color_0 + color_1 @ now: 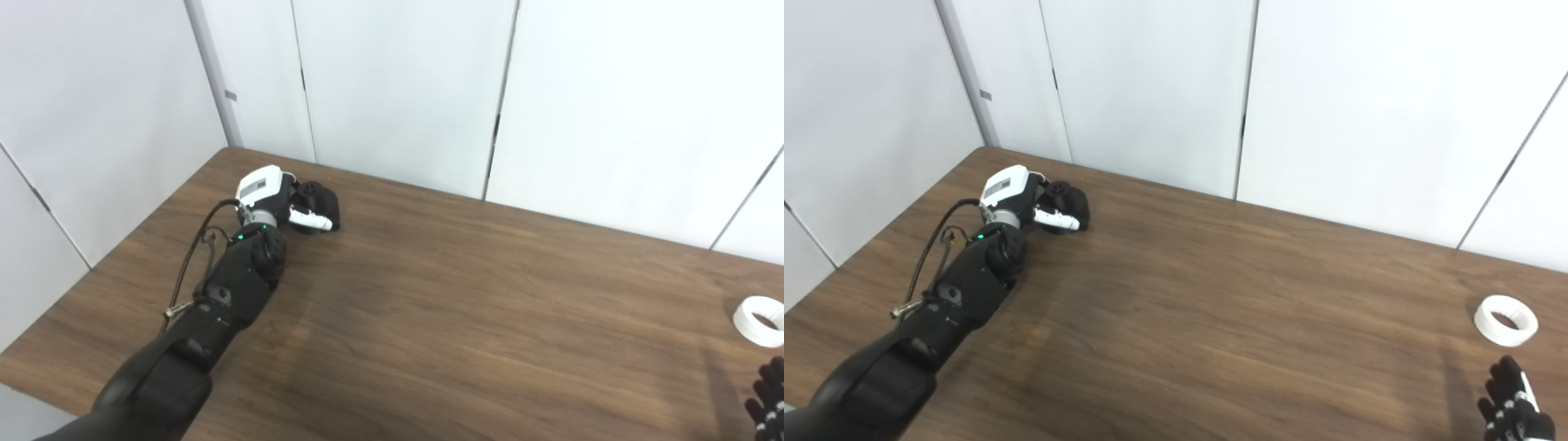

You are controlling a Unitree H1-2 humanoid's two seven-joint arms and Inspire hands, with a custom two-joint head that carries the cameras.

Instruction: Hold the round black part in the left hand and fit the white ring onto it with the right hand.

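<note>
right eye view is showing the left hand (1044,205) curling around the round black part (1067,197) at the table's (1213,306) far-left corner; right hand (1513,401), fingers spread and empty, is hovering near the white ring (1505,320).

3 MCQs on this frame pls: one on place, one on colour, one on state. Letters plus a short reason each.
1. Where is the white ring?
A. On the table, far right
B. In the left hand
C. On the black part

2. What colour is the table?
A. White
B. Dark wood brown
C. Green

3. What is the right hand doing?
A. Holding the ring
B. Holding nothing, just short of the ring
C. Resting on the left arm

Answers:
1 A: it lies flat and alone near the right edge.
2 B: brown grain shows all over.
3 B: its fingers are spread, with bare table between them and the ring.
</note>
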